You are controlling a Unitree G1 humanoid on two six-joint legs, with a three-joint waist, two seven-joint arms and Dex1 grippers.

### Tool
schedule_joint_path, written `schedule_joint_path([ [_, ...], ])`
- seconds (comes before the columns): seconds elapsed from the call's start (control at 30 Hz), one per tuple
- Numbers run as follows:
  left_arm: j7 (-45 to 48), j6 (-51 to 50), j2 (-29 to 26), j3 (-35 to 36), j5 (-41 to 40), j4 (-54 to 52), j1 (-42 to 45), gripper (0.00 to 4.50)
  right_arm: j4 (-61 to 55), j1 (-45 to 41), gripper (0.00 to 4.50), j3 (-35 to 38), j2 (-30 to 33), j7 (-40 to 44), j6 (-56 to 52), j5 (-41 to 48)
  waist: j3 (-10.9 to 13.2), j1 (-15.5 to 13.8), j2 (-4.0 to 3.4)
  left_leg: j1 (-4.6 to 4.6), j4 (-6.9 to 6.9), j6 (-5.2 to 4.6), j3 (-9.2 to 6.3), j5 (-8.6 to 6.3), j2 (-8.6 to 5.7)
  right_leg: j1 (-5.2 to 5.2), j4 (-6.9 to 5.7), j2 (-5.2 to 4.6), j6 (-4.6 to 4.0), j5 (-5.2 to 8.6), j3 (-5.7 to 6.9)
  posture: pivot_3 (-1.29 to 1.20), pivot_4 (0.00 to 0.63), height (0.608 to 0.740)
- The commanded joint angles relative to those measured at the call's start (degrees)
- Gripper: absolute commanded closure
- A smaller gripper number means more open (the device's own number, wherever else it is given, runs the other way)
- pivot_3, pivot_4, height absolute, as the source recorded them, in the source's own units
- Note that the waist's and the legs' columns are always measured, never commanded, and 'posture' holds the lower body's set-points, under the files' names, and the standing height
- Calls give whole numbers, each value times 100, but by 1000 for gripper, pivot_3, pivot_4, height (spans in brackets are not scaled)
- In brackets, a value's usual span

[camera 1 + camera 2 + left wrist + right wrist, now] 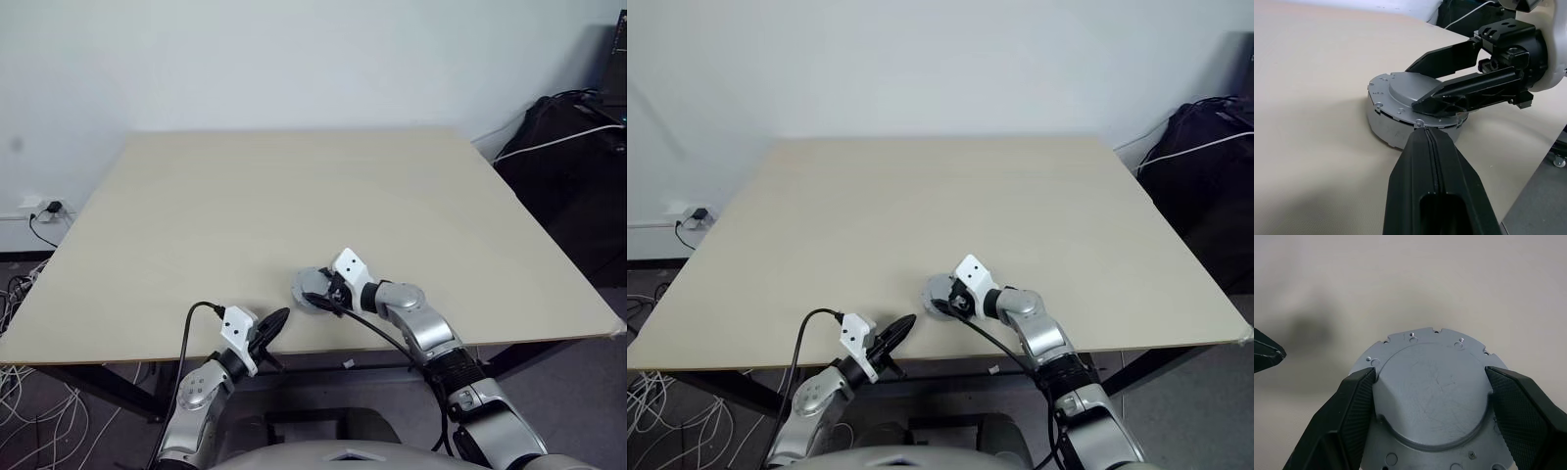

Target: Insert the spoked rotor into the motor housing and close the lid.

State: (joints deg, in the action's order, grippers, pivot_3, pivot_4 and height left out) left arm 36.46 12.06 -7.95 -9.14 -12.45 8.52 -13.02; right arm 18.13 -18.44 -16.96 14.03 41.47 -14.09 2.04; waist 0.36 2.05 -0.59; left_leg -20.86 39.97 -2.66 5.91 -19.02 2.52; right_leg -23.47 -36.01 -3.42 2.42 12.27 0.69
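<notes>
While the right gripper (1427,396) spans the raised, smooth, faintly scratched grey centre of the lid (1432,387) with its ribbed black fingers (1354,401) pressed to either side, the round metal assembly sits on the pale matte table (294,196) near its front edge — notched flange, small screw holes. Just beside it, the left gripper (1422,134) is fully closed, empty.

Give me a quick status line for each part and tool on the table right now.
lid: closed, seated flat on top of the motor housing, smooth back facing up.
motor housing: covered by the lid, resting on the table near its front edge.
right tool: spread wide, fingers on either side of the lid's raised centre.
left tool: shut, holding nothing, pointing at the housing.
</notes>
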Motion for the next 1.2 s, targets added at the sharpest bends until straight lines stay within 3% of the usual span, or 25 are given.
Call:
schedule_joint_path([
  [0.03, 39, 131, 31, 53, -95, -48, 59, 4500, 35, -95, 1211, 40, 107, 15, 34, -87, 0, -1, 0, 0, 0, 0, 0, 0, 0, 0, 0, 0, 0, 0, 0, 0, 0, 740],
  [1.2, 73, 225, 59, 69, -104, 98, 86, 4500, -118, -149, 1211, -235, 165, -46, -748, -215, -16, -9, -7, 16, 0, -1, 0, 0, 0, 14, 0, -1, 0, 0, 0, 0, 0, 740],
])
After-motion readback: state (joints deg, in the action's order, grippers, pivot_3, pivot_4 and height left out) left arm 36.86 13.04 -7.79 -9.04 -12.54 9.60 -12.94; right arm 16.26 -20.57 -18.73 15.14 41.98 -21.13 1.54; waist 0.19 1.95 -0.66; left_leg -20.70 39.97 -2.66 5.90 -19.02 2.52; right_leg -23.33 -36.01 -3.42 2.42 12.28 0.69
